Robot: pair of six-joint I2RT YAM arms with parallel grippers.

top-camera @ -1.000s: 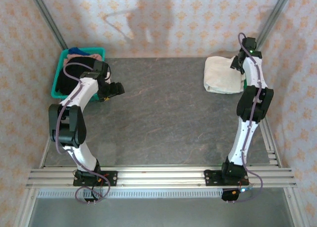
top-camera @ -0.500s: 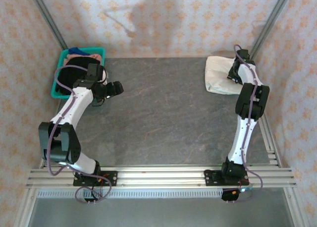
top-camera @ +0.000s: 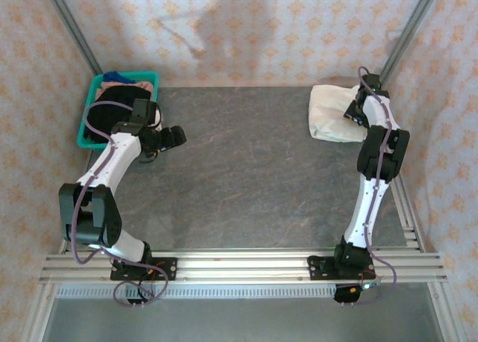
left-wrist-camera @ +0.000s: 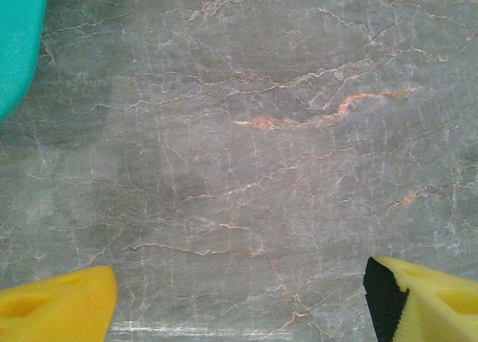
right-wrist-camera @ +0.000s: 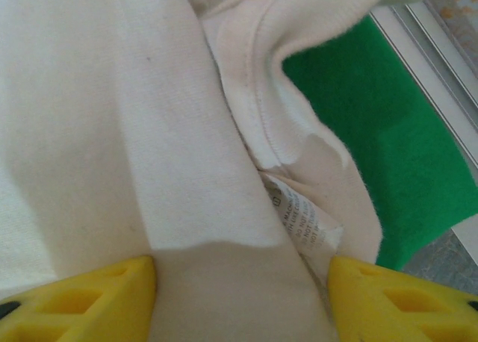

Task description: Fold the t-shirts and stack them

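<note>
Cream t-shirt [top-camera: 332, 112] — folded near-square, table's [top-camera: 246, 170] far right corner; collar and label toward the right edge, green t-shirt [right-wrist-camera: 358, 110] beneath. Right gripper [right-wrist-camera: 239, 275] part open over it, left gripper [left-wrist-camera: 239, 290] spread wide over bare table.

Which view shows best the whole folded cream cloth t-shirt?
The top external view: the folded cream cloth t-shirt shows nearly whole, as one bundle. The right wrist view gives a close part with its printed white label.
</note>
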